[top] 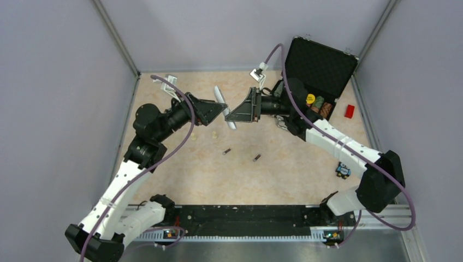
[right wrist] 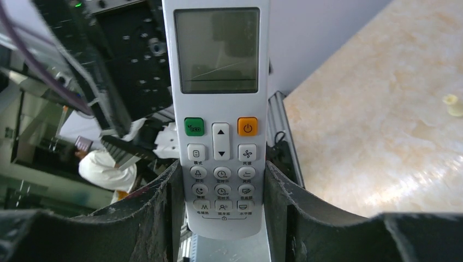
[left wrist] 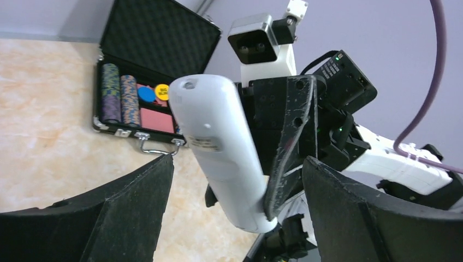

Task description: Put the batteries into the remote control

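Clamped jaws on the right gripper [right wrist: 221, 177] pinch the remote [right wrist: 221, 82] by its lower, button end, with one of the fingers [right wrist: 147, 229] on each long edge. The screen and the green and orange keys stand clear above the grip. The remote is held off the table [top: 295, 164], over its far middle, between the two wrists.

Jaws of the left gripper [left wrist: 237, 164] stand wide apart, released. Seen from the left wrist, its fingers [left wrist: 131, 213] flank the remote's plain back without touching it, and a small label shows on that back. From above, the two grippers point at each other, tips near, with the remote crossing between them at a slant.

One battery [top: 227, 151] lies on the table nearer the bases than the grippers are. The other battery [top: 256, 158] lies to its right, apart from it. Two cream pegs [top: 214, 134] sit on the table between the left gripper and the batteries.

An open black case [top: 319, 63] stands at the far right corner with its lid up and rows of chips [left wrist: 111, 93] inside. A red block [top: 349, 111] lies just right of the case. A small dark-and-blue item [top: 343, 171] rests by the right arm; I cannot tell what it is.
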You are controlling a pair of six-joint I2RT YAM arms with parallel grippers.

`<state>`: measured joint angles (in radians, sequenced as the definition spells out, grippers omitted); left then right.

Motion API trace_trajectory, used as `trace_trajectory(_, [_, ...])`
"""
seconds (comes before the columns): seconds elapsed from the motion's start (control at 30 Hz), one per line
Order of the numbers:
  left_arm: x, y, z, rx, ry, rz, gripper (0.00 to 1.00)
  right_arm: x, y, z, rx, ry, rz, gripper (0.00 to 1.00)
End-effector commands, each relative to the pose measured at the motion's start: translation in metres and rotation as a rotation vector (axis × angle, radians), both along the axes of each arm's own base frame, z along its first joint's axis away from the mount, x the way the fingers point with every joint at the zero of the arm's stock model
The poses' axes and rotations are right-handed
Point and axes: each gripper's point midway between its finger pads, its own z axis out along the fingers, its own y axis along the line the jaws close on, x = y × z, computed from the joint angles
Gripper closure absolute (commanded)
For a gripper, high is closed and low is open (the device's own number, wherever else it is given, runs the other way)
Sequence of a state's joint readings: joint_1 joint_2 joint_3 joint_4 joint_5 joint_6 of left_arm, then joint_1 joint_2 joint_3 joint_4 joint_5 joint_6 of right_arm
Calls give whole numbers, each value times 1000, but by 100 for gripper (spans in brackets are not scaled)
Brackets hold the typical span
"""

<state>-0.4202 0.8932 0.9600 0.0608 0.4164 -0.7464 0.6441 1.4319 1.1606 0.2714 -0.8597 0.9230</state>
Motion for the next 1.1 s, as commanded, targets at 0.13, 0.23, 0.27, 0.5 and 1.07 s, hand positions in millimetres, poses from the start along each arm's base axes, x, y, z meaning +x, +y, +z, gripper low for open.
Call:
trace_trajectory(0.13, [-27,-13,58,-110,-115,-166,9,-55,-9,82,198,-176,176,78])
trace_trajectory(0.23, [-30,-20,66,-159,-115,-230,11,-60,-6,82,197,-172,207,78])
trace_trajectory(0.27, [-32,-22,69,-171,-121,-248,13,-62,-5,81,197,-170,213,78])
trace_trajectory(0.5, [-34,-26,64,-182,-100,-291,52,-58,-3,79,196,-136,201,78])
trace_trajectory(1.07, [49,23,-11,0,296,274,100,16,-13,41,2,-318,-269,10])
